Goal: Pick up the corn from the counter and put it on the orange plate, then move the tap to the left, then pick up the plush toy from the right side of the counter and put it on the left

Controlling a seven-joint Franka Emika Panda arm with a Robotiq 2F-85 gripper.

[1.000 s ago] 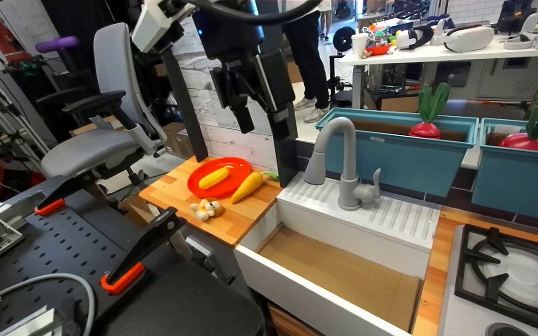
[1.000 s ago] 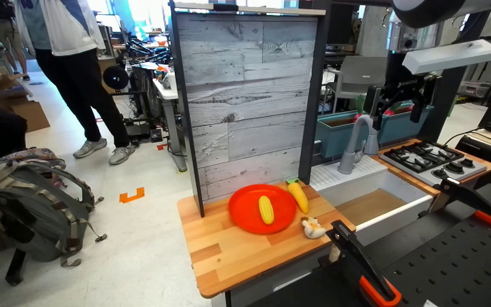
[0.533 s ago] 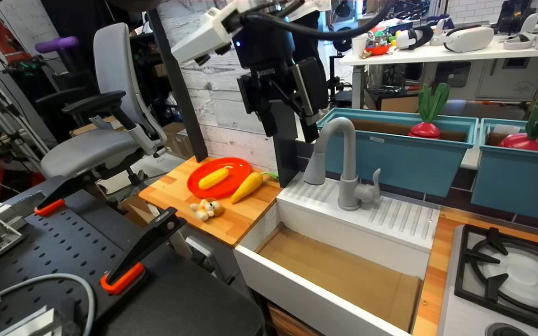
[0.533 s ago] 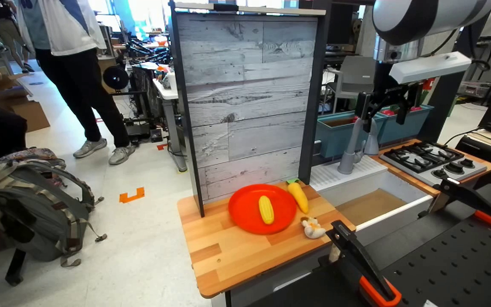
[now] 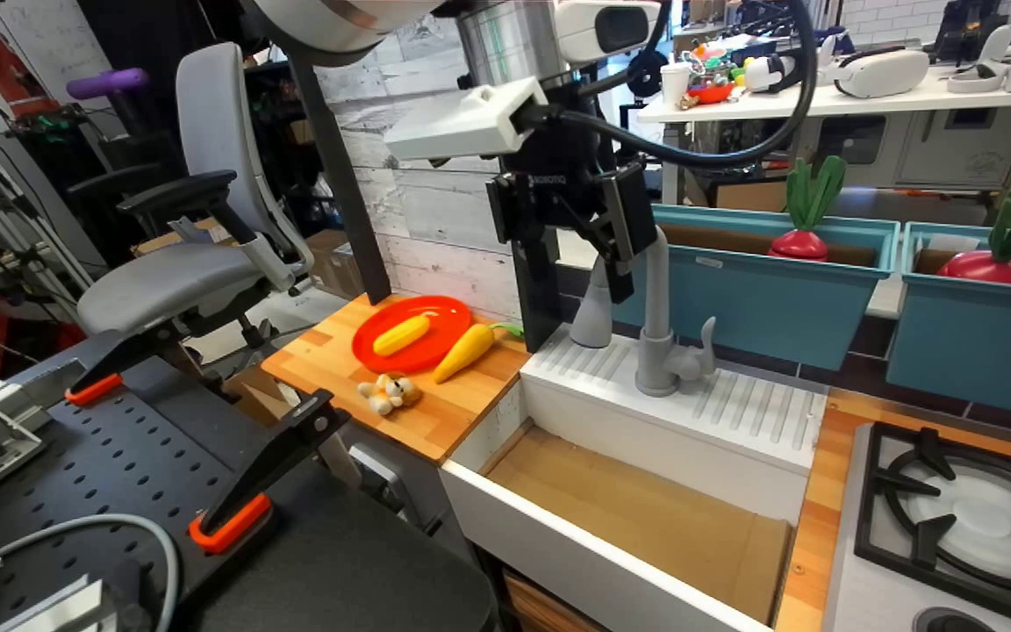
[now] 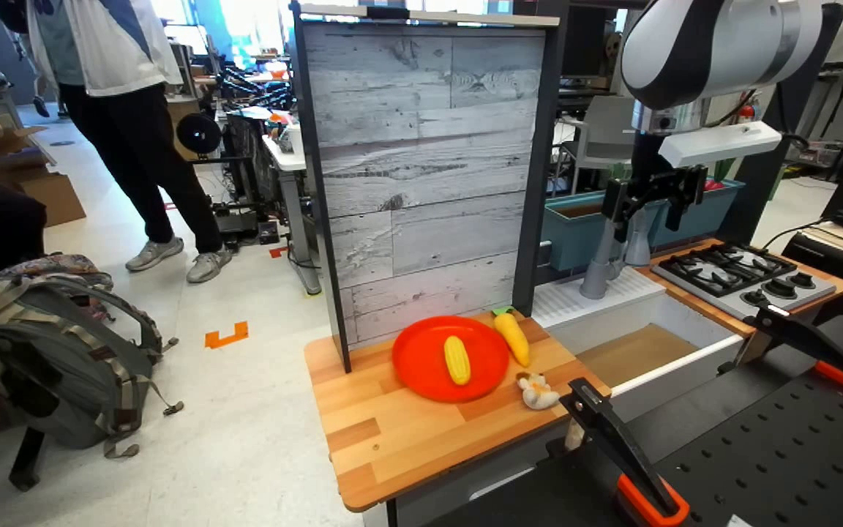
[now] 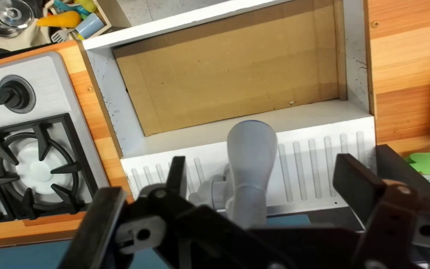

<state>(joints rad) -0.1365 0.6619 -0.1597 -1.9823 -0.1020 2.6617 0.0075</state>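
Observation:
The yellow corn (image 5: 402,335) lies on the orange plate (image 6: 421,373), which sits on the wooden counter (image 6: 392,454). The beige-and-white plush toy (image 5: 389,393) lies on the counter beside the plate, nearer the sink; it also shows in an exterior view (image 6: 537,391). The grey tap (image 5: 659,307) stands behind the sink. My gripper (image 5: 580,263) is open at the top of the spout and hides part of its arch. In the wrist view, the tap's spout (image 7: 252,157) shows between the spread fingers, with a gap on both sides. Whether they touch it is unclear.
A yellow carrot-like toy with a green top (image 6: 513,338) lies against the plate. A white sink (image 5: 505,509) lies below the tap. Teal planters (image 5: 751,290) stand behind it. A stove (image 6: 743,274) and a grey plank panel (image 6: 429,183) flank the sink.
My gripper has moved down and across toward the tap, from beside the plank panel to the top of the spout. It stays open. The corn, plate, plush toy and tap have not moved.

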